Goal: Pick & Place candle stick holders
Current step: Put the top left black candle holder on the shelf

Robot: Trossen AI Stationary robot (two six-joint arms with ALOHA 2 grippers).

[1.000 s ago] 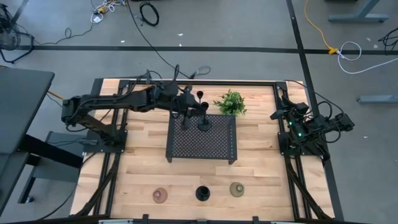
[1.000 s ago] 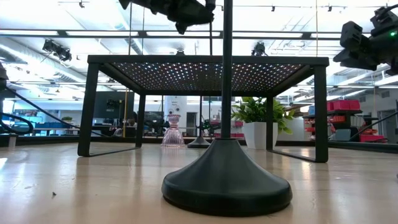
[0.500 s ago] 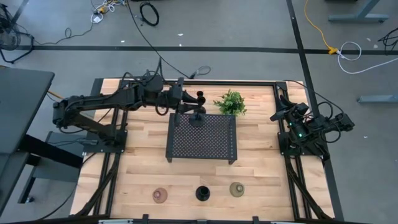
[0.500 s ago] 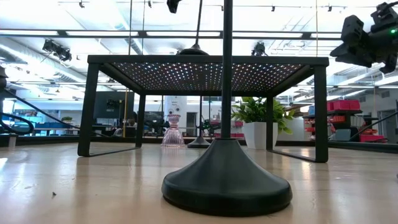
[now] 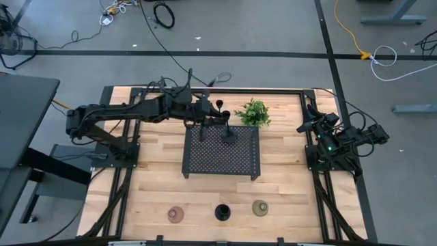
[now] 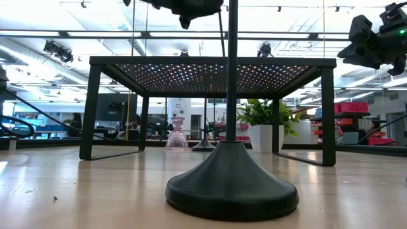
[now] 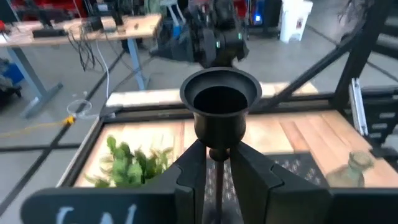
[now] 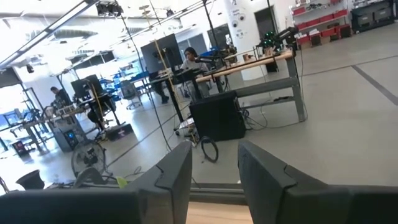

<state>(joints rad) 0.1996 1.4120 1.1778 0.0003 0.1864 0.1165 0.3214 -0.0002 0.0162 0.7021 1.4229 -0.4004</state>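
**Left arm holding a black holder over the tray's far edge**

The left gripper [image 5: 213, 116] is reaching across the far side of the table [image 5: 157, 184] and is clenching the slim stem of a black candle stick holder [image 7: 220, 102]; in the left wrist view the two fingers [image 7: 189, 177] are pressing in on the stem just under its cup. From above, the holder's round base [image 5: 229, 134] is showing over the far part of the black perforated tray [image 5: 222, 154], though whether it is touching the mesh is hard to tell. A second black holder [image 5: 203, 130] is standing on the table just behind the tray's far edge. The small green plant [image 5: 253, 113] is sitting beside the tray's far right corner.

Along the near edge three more holders are waiting in a row: a pinkish one [image 5: 176, 214], a black one [image 5: 222, 212] and an olive-green one [image 5: 260, 207].

The right gripper [image 8: 214, 171] is parked at the table's right side, its jaws standing apart and gripping nothing.
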